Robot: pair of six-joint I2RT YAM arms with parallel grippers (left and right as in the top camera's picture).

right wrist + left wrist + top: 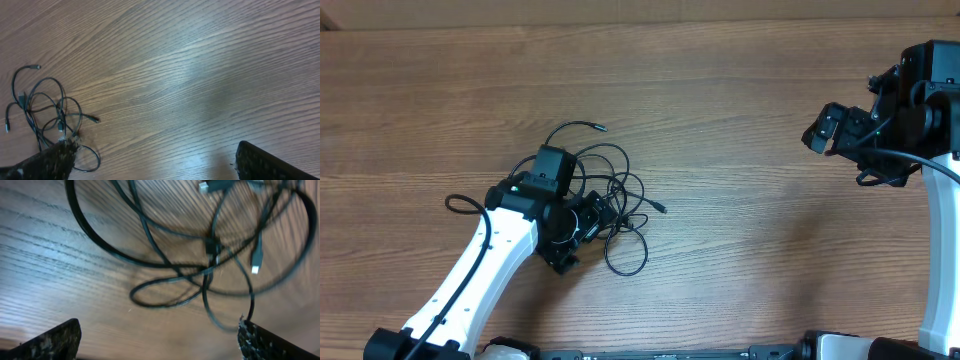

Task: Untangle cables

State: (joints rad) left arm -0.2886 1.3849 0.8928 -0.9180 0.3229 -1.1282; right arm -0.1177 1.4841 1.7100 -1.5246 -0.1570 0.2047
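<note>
Speckled fingers (50, 340) of the left gripper (159, 347) stand wide apart at the bottom of the left wrist view and hold nothing. The cables (212, 250) lie on the table (720, 80) just ahead of them. From overhead, the thin black cords form one overlapping heap left of the table's middle. Their loops cross each other, and a few plug ends poke out at the top and the right. The right gripper (156, 167) is also spread wide and empty, well apart from the heap near the table's right edge. By this, the untangling looks barely begun: no cord lies separated on its own, and each has yet to be pulled free and laid apart.
</note>
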